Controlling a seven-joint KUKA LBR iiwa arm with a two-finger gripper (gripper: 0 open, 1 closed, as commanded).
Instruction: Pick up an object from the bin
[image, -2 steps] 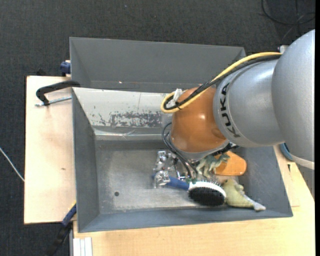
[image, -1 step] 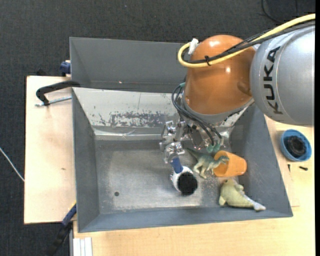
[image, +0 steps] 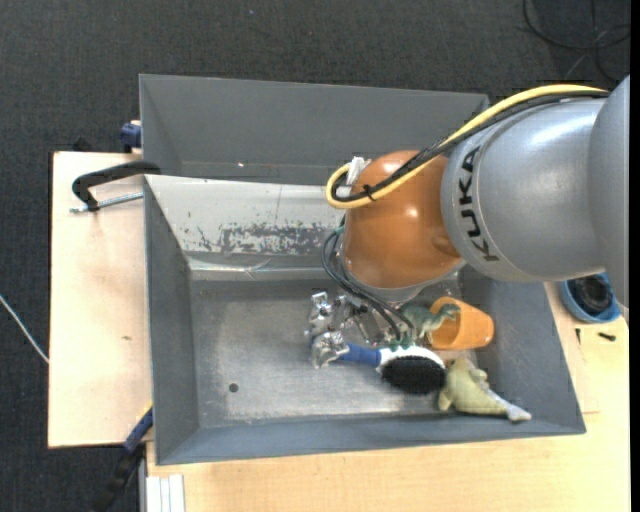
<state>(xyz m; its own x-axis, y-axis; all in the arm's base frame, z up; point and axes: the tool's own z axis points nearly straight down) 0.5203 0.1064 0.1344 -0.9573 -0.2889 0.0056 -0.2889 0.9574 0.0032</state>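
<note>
At bin's (image: 166, 330) right (front): brush (image: 405, 368), orange cup (image: 472, 328), toy (image: 478, 394).

Tool (image: 325, 338) left of brush (image: 412, 372); cup (image: 468, 326) behind brush, toy animal (image: 478, 394) right.

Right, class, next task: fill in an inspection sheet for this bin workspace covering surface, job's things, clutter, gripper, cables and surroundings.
Surface: grey metal bin floor, scuffed, with one dark spot near the front left.
Job's things: brush with blue handle and black bristle head; orange cup; pale green toy reptile; all grouped at the front right.
Clutter: blue round container on the bench at right, black-handled tool at the bin's left, loose cables.
Gripper: gripper low over the floor, beside the brush's handle end.
Cables: yellow cable runs along the arm to the orange wrist cover.
Surroundings: dark carpet.
</note>
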